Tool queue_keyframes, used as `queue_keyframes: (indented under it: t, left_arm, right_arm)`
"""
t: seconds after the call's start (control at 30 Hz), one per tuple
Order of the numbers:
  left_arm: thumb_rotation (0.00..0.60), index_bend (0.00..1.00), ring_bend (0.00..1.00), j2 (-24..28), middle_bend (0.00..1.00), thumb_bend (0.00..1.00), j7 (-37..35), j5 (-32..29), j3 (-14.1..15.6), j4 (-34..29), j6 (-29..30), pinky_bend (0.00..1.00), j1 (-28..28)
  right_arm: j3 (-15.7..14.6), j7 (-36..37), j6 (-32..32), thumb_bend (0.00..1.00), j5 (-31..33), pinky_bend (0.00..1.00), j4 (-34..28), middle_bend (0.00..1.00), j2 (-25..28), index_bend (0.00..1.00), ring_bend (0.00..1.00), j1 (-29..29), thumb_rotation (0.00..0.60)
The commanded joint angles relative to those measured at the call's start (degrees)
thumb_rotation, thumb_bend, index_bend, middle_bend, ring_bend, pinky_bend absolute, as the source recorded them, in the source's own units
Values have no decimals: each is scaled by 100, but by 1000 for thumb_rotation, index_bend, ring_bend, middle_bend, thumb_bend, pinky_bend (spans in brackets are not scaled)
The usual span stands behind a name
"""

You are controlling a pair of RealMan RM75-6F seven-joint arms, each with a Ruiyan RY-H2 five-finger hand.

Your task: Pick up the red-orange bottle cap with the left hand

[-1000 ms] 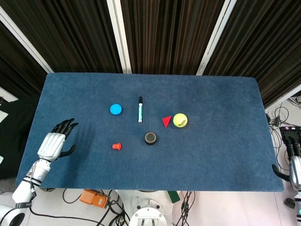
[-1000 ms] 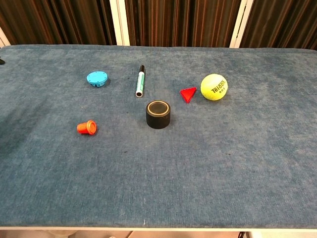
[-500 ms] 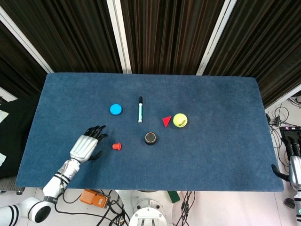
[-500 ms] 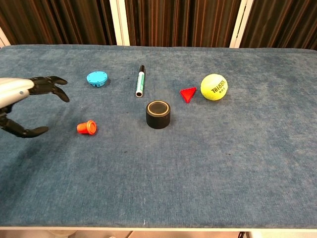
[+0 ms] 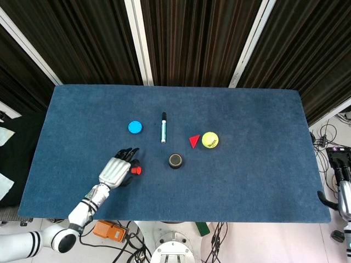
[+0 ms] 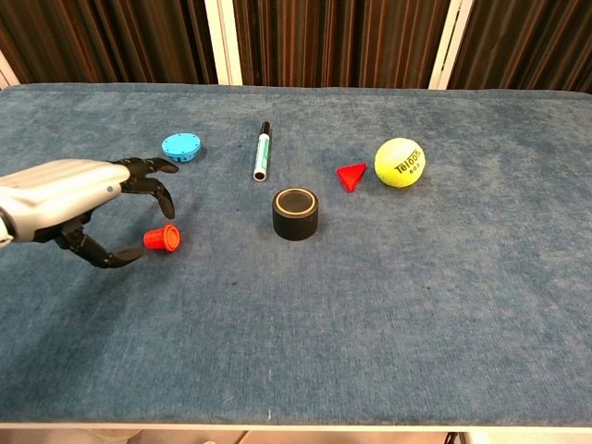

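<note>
The red-orange bottle cap lies on its side on the blue table cloth, left of centre. My left hand hovers just left of it with fingers spread beyond the cap and thumb low beside it, holding nothing. The cap sits just right of the palm in the head view. My right hand hangs off the table's right edge, seen only in the head view; its fingers are too small to read.
A black cylinder stands right of the cap. A blue disc, a marker pen, a red triangle and a yellow tennis ball lie farther back.
My left hand has travelled rightward across the cloth from the left edge, until it is at the cap. The cap and other objects have not moved.
</note>
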Motion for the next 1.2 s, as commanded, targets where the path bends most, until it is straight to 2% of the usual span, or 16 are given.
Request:
queue_keyframes:
  t: [0.03, 0.43, 0.6, 1.03, 1.2]
  left_arm:
    - [600, 327, 0, -72, 0, 312, 51, -83, -9, 37, -44, 105, -60]
    - [600, 343, 0, -250, 0, 321, 93, -253, -22, 407, -161, 105, -281]
    - [600, 380, 0, -243, 1, 324, 29, -198, 7, 474, -137, 105, -319]
    - [600, 432, 0, -187, 25, 347, -191, -5, 201, 570, -105, 105, -326]
    - [600, 489, 0, -198, 70, 414, -376, 202, 231, 618, 2, 105, -323]
  right_arm:
    - [-2, 3, -10, 402, 8, 0, -2, 135, 7, 168, 59, 2, 600]
    - [3, 24, -20, 403, 44, 0, 1, 135, 25, 168, 59, 5, 600]
    - [6, 4, -63, 402, 92, 0, -11, 135, 28, 168, 59, 20, 600]
    - [18, -13, -81, 403, 184, 0, -39, 135, 44, 170, 59, 19, 600]
    - [13, 9, -69, 403, 182, 0, -41, 135, 58, 171, 58, 8, 600]
